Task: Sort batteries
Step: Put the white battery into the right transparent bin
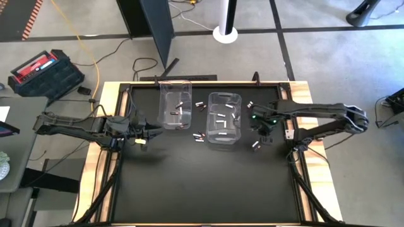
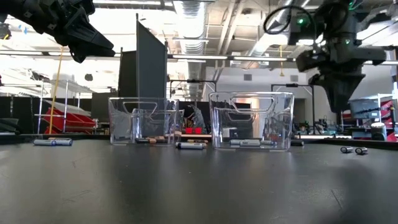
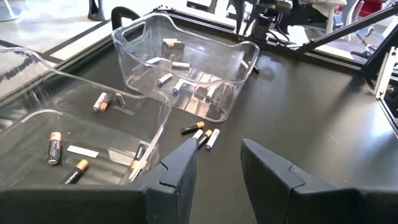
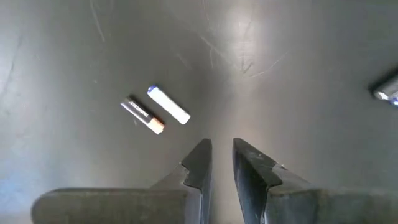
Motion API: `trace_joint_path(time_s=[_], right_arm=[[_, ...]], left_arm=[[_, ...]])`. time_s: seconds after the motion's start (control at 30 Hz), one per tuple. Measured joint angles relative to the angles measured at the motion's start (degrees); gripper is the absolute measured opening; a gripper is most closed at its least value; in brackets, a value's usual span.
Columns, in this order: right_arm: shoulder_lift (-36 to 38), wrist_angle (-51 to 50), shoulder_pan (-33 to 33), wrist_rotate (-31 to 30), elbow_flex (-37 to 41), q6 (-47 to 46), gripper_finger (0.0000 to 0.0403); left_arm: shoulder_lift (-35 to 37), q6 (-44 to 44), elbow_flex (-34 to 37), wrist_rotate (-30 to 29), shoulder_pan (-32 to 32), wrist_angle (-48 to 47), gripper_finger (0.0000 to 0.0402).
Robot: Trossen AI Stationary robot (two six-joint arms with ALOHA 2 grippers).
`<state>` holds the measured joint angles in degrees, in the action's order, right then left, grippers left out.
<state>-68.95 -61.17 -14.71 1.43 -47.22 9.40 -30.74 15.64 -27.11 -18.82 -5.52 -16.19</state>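
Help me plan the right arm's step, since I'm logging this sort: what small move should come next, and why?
Probably shift the right gripper sideways over the dark battery and the white battery, then descend. Its jaws stand slightly apart and empty above bare mat, and that loose pair lies beside them, outside the right bin.

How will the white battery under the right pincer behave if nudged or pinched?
The white battery is a smooth cylinder lying flat on the table, so it will probably roll. It almost touches a dark battery, which a nudge may shift. The right pincer could slip on it.
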Motion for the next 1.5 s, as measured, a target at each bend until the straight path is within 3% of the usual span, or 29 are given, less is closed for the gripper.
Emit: trace_joint_path(time_s=[0.5,0.8,0.97,1.5], right_arm=[[-11.98,1.28,7.53,0.04,-0.02,1.6,0.0089],[-12.33,3.68,8.39,0.07,-0.02,1.4,0.0172],[-13.05,3.98,8.89,-0.31,-0.02,9.24,0.0203],[-20.55,7.72,13.12,-4.38,-0.07,12.12,0.0175]], left_arm=[[0.0,0.01,0.0,0.01,0.0,0.0,0.0119],[0.0,0.0,0.0,0.01,0.0,0.0,0.0119],[0.0,0.0,0.0,0.01,-0.01,-0.01,0.0119],[-0.11,0.07,0.0,0.03,0.0,-1.1,0.0119]])
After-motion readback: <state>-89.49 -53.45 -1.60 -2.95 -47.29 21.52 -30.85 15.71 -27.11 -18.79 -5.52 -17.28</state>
